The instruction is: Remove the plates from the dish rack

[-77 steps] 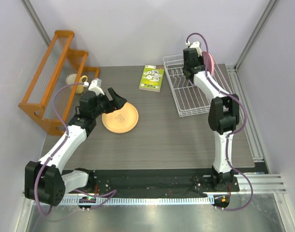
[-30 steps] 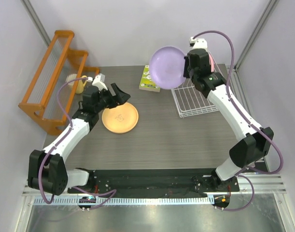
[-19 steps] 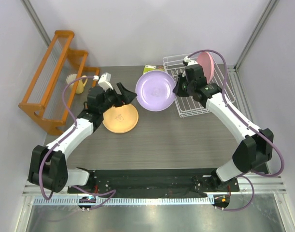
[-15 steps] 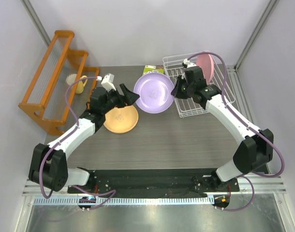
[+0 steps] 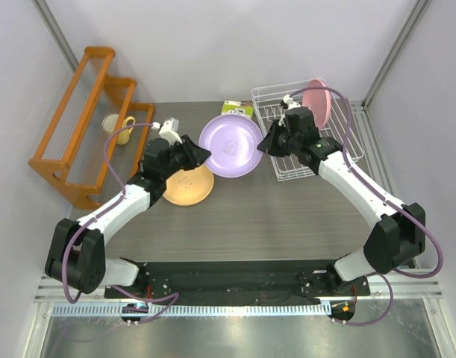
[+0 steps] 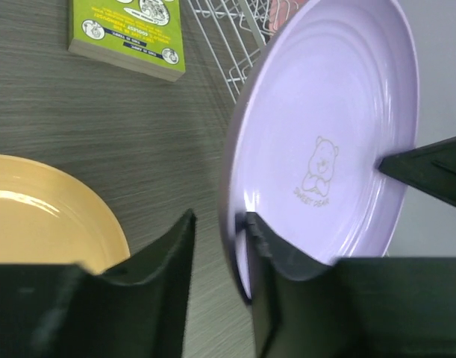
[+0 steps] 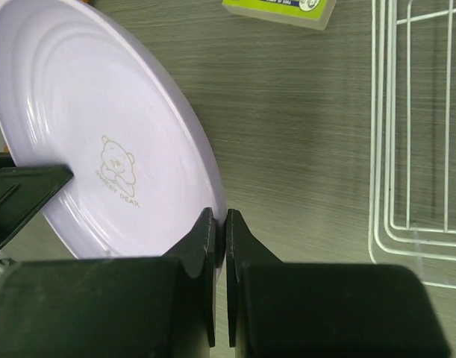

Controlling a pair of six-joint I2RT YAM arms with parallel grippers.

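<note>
A pale lilac plate (image 5: 230, 145) hangs tilted above the table between the two arms. My right gripper (image 5: 266, 144) is shut on its right rim, the fingers pinching the edge in the right wrist view (image 7: 219, 216). My left gripper (image 5: 200, 154) straddles the opposite rim (image 6: 219, 220): one finger touches the plate's inner face and the other stands a small gap off its back. The orange-yellow plate (image 5: 186, 186) lies flat on the table below the left gripper. The pink plate (image 5: 315, 102) stands upright in the white wire dish rack (image 5: 302, 160).
A green-white booklet (image 5: 237, 110) lies behind the lilac plate, left of the dish rack. An orange wooden rack (image 5: 78, 119) lines the left wall with a yellow cup (image 5: 122, 128) beside it.
The right arm carried the lilac plate from above the dish rack leftward. The left gripper moved right to meet it, and its jaws narrowed around the rim.
</note>
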